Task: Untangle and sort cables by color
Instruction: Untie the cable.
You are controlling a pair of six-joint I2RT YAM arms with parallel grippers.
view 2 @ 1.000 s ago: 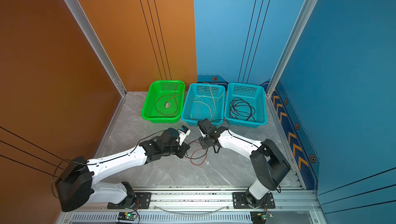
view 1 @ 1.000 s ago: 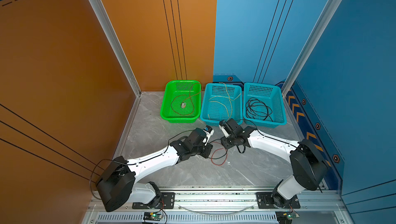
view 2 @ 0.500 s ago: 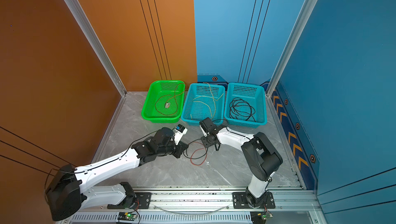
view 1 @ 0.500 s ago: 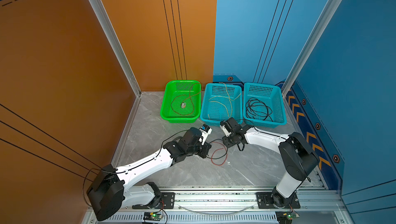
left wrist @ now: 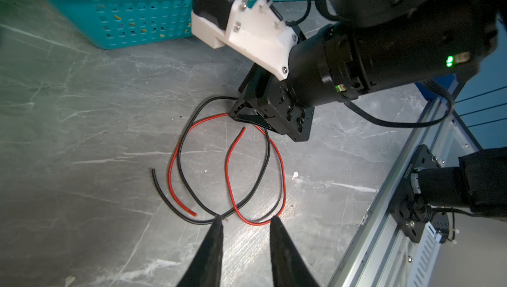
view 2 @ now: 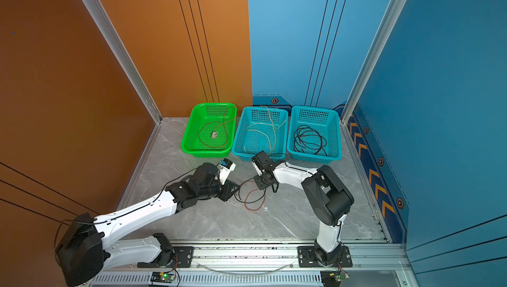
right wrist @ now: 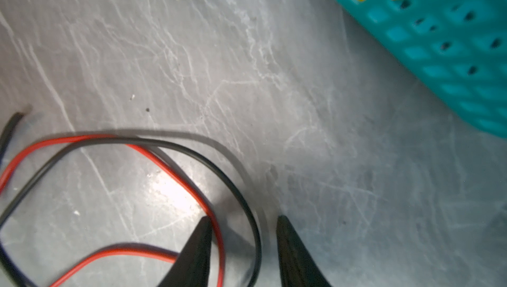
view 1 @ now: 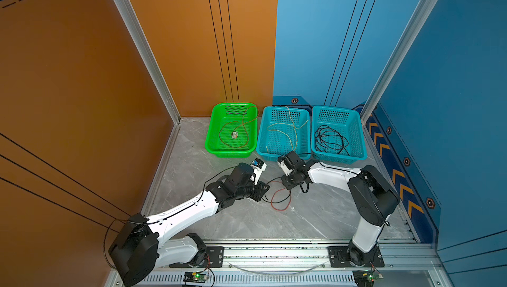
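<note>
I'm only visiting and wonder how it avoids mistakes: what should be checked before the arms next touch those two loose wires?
1. Left gripper open: ok.
2. Right gripper open: ok.
3. Red cable and black cable separated: not ok, they cross on the table.
4. Only one colour between the right gripper's fingers: not ok, both run there.
5. No wrong-coloured wire in the green basket: ok.

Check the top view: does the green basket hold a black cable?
No, the green basket holds only a looping red cable and a small object.
</note>
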